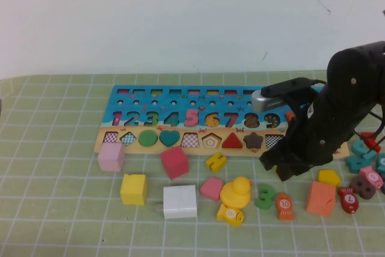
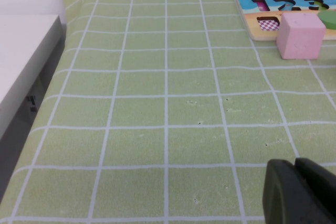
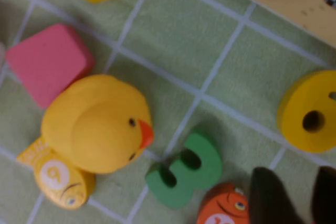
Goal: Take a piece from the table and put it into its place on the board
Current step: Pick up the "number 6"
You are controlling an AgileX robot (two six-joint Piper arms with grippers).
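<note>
board (image 1: 180, 126) at bench (image 1: 54, 209) rear; blocks, duck (image 1: 236, 192), numeral 3 (image 1: 264, 196) in front; right gripper (image 1: 287, 170) over front-right clutter; left gripper (image 2: 302, 192) far left.

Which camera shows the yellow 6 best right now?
The right wrist view: the 6 lies in plain sight near the right gripper. In the high view the right arm hides it. The left wrist view shows only mat, board corner, pink cube, a white table edge and left gripper.
</note>
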